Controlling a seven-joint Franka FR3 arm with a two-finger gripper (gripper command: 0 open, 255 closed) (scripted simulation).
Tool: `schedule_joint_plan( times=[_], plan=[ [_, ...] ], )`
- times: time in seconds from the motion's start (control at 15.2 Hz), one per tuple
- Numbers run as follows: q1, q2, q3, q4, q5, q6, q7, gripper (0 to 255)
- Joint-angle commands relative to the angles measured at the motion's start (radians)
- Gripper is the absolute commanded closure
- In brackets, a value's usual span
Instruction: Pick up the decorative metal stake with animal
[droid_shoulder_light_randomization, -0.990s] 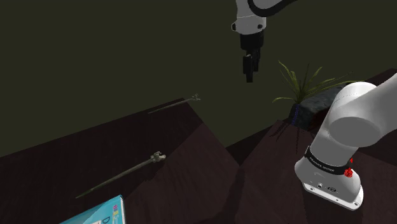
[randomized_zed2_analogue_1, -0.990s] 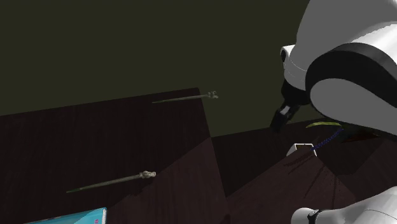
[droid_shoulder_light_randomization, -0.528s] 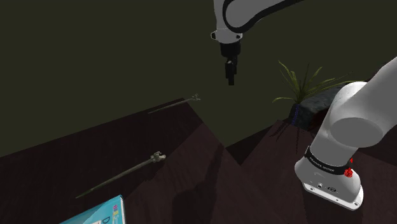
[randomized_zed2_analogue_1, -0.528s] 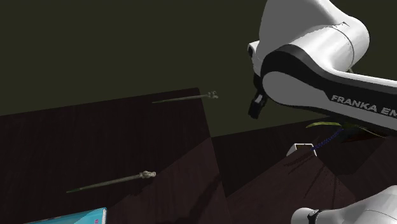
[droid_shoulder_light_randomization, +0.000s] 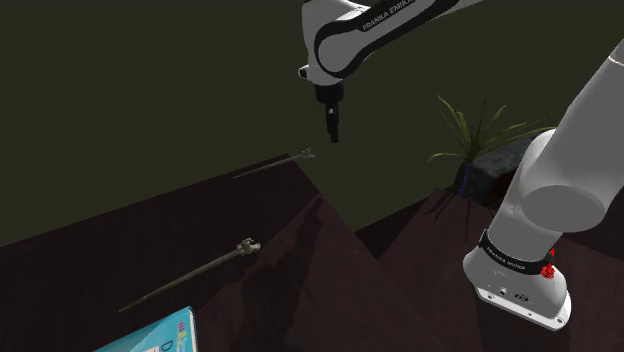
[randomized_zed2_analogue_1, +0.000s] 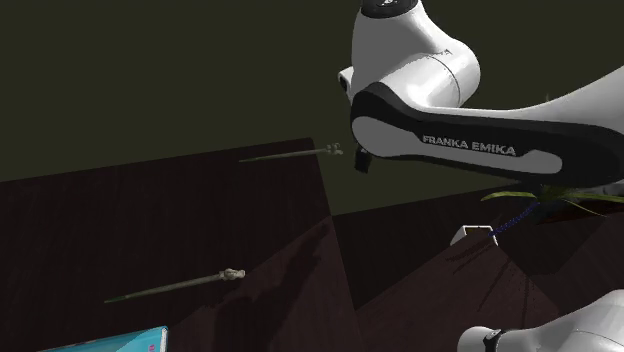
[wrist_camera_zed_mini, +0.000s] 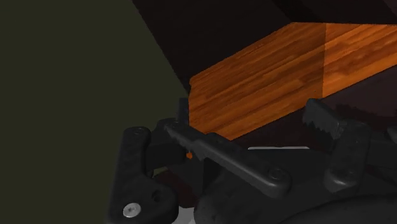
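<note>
Find the gripper (droid_shoulder_light_randomization: 331, 126) up near the far corner of the dark table (droid_shoulder_light_randomization: 110, 240), open, with fingers (wrist_camera_zed_mini: 210, 149) apart in the wrist view and nothing clasped between them. Look for two thin stakes lying flat and well apart. The far stake (droid_shoulder_light_randomization: 272, 166) lies along the back edge, head near the corner, just below the gripper and to the shoulder view's left of it. The near stake (droid_shoulder_light_randomization: 190, 277) lies toward the front, close to a blue book (droid_shoulder_light_randomization: 152, 338). Judge the far stake the likelier target, being the closer, but treat that as a guess: no telling the animal-bearing one from either small knobbed head. For a clean approach, centre over the shaft a little back from the head and turn the wrist to set the fingers across the shaft, not along it. Come straight down and stop just shy of the tabletop before closing. Expect a thin rod lying flat to roll or slip aside, and mind the table edge right beside it. Hard to make out: the ornament on both heads, the pointed ends fading into the dark wood, and the gripper in the second exterior view, mostly covered by the white arm (randomized_zed2_analogue_1: 430, 110). Hard to place, too: the orange-brown block (wrist_camera_zed_mini: 267, 76) beyond the fingers in the wrist view. Cut off at the frame edge: the book.
</note>
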Motion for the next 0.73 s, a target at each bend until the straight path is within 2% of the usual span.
schedule_joint_plan(
  times=[0.0, 0.66],
  plan=[
    [0.008, 0.077, 0.006, 0.053, -0.01, 0.04, -0.036, 0],
    [0.053, 0.399, 0.051, 0.336, -0.069, 0.15, -0.19, 0]
  ],
)
